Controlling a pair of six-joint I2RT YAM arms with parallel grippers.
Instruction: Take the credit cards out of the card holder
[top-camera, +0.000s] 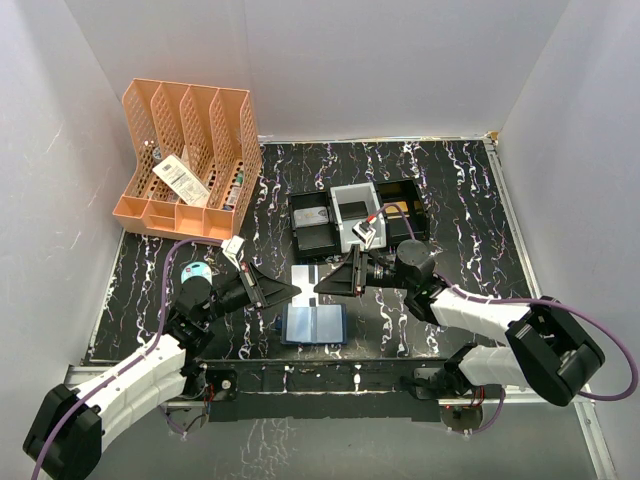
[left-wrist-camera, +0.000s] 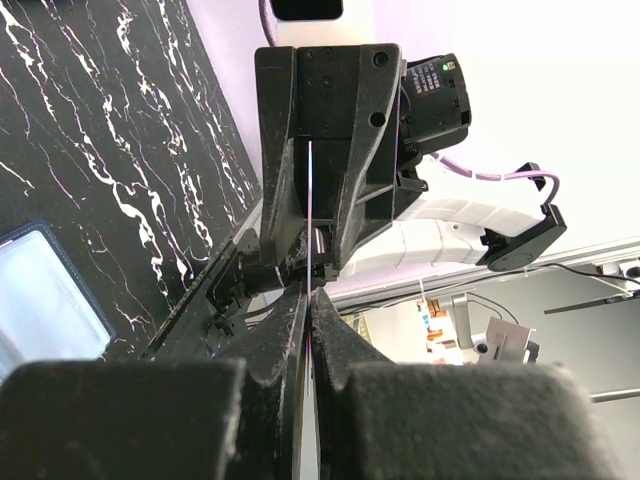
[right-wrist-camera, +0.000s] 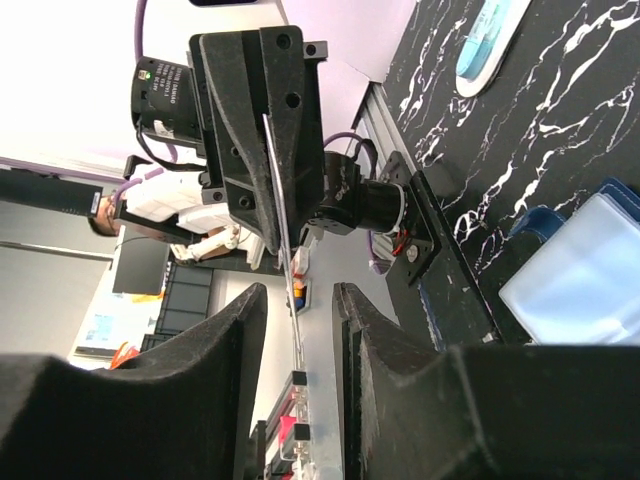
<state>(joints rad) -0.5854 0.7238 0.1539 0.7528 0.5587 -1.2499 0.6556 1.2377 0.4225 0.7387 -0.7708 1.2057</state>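
While one of the credit cards (top-camera: 306, 274) is held at frame centre, clamped by the left end effector (top-camera: 296, 289), the right end effector (top-camera: 318, 288) is spread around it, closing. Card holder (top-camera: 313, 325): laid open on the table (top-camera: 450, 200) below; cards remaining inside cannot be told.

Legible text: none. White labelled packet (top-camera: 181, 178) in peach plastic slotted file organiser (top-camera: 236, 120): print too small to read. Black wrist-camera housing (right-wrist-camera: 165, 95): marking blurred.
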